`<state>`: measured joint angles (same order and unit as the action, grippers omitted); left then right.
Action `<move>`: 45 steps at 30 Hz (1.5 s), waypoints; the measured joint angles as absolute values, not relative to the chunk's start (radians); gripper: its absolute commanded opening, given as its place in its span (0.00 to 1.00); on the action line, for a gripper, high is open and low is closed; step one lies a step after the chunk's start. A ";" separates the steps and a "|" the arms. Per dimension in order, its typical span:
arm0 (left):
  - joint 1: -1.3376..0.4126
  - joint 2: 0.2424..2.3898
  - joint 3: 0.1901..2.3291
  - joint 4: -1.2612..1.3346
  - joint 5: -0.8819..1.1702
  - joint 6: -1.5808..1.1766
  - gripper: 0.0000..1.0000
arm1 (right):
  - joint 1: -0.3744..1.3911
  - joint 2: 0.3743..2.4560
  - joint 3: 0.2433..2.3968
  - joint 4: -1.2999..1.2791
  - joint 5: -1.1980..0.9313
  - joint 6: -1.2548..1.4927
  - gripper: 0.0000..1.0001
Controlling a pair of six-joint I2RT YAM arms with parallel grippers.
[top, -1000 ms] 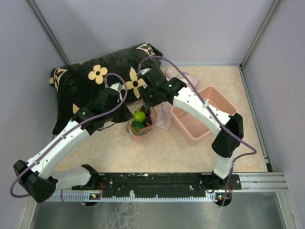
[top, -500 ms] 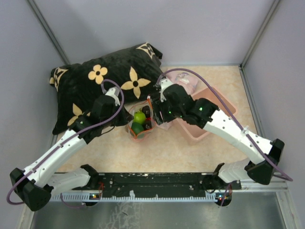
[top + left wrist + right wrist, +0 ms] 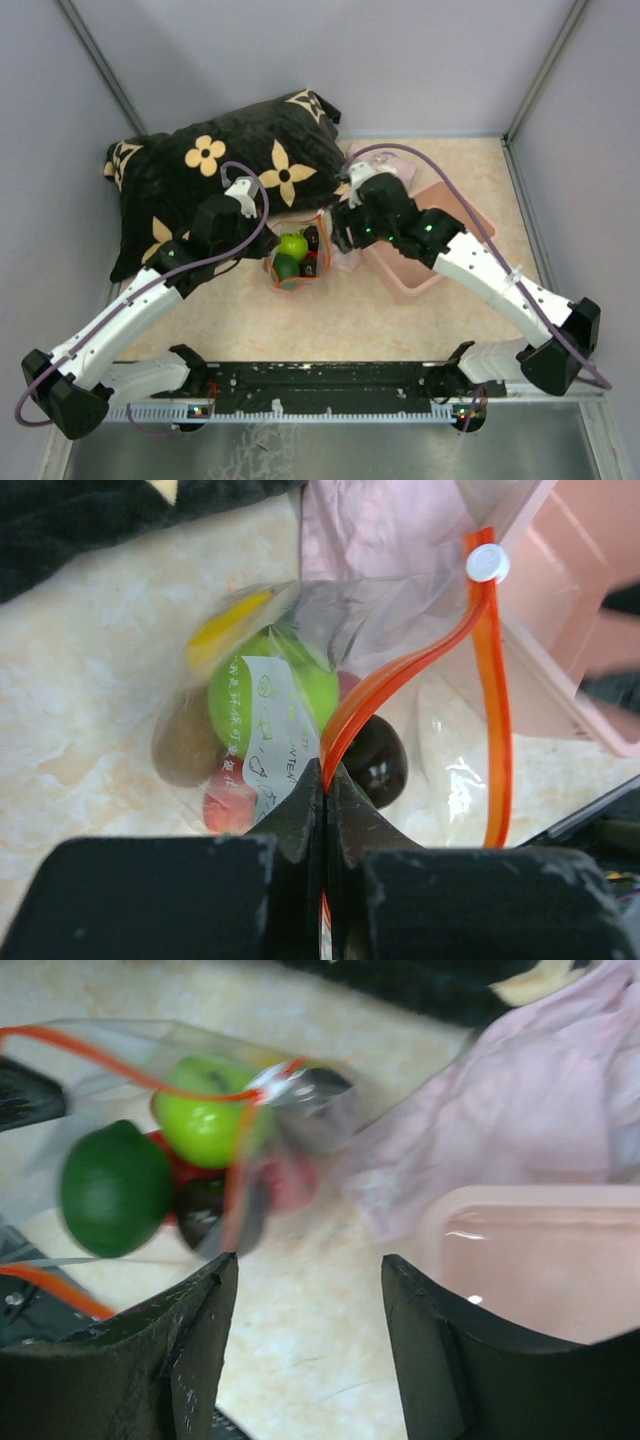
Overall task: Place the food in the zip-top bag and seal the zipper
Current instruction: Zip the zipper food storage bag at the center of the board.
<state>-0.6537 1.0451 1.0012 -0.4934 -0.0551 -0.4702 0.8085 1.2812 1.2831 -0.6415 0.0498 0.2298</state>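
A: Top view first. Where is the zip-top bag [image 3: 296, 262] sitting?

B: It is lying on the table [image 3: 350, 320] between the two arms. The black flowered pillow [image 3: 200, 170] is lying at its 11 o'clock and the pink bin [image 3: 405, 268] at its 3 o'clock. The pale pink cloth [image 3: 520, 1120] is bunching at its 2 o'clock.

A: State of the left pincer [image 3: 325, 778]?

B: It is clamping the zipper [image 3: 400, 670], with the orange strip passing between its closed tips. From that pinch the strip is heading toward 1 o'clock in the left wrist view to the white slider [image 3: 487, 563], and from there dropping toward 6 o'clock. The mouth is gaping open.

A: And the food [image 3: 291, 247]?

B: It is sitting inside the bag. A lime-green fruit [image 3: 265, 695] is showing behind the printed label. Around it are a yellow fruit [image 3: 225, 620] at 11 o'clock, a tan fruit [image 3: 185, 750] at 8, a red fruit [image 3: 228, 805] at 7 and a dark brown fruit [image 3: 375, 762] at 4. The right wrist view is also showing a dark green fruit [image 3: 115, 1188].

A: Right pincer [image 3: 307, 1265]?

B: Its jaws are standing apart and holding nothing, with bare table showing between them. It is hovering just at the bag's 3 o'clock. That view is blurring, so I cannot tell whether anything is touching.
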 measured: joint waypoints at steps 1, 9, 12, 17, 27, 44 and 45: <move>-0.654 1.047 1.001 -0.496 -0.060 -0.447 0.00 | 0.741 1.274 1.258 -0.609 -0.007 0.194 0.59; -0.654 1.110 1.092 -0.574 -0.102 -0.282 0.00 | 0.508 1.255 1.147 -0.429 -0.423 -0.124 0.59; -0.654 1.137 1.133 -0.597 -0.102 -0.222 0.00 | 0.513 1.262 1.150 -0.410 -0.518 -0.244 0.62; -0.654 1.162 1.164 -0.623 -0.093 -0.130 0.00 | 0.513 1.342 1.193 -0.396 -0.625 -0.387 0.75; -0.654 1.215 1.188 -0.636 -0.040 -0.043 0.00 | 0.513 1.456 1.198 -0.412 -0.822 -0.702 0.72; -0.654 1.216 1.188 -0.635 0.036 -0.016 0.00 | 0.513 1.560 1.200 -0.434 -0.979 -0.905 0.27; -0.654 1.216 1.187 -0.635 0.036 -0.016 0.00 | 0.513 1.560 1.200 -0.434 -0.986 -0.900 0.21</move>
<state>-0.6537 1.2156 1.1873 -0.6350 0.0357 -0.0162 0.5129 1.5600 1.1995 -0.4335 -0.9859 -0.9005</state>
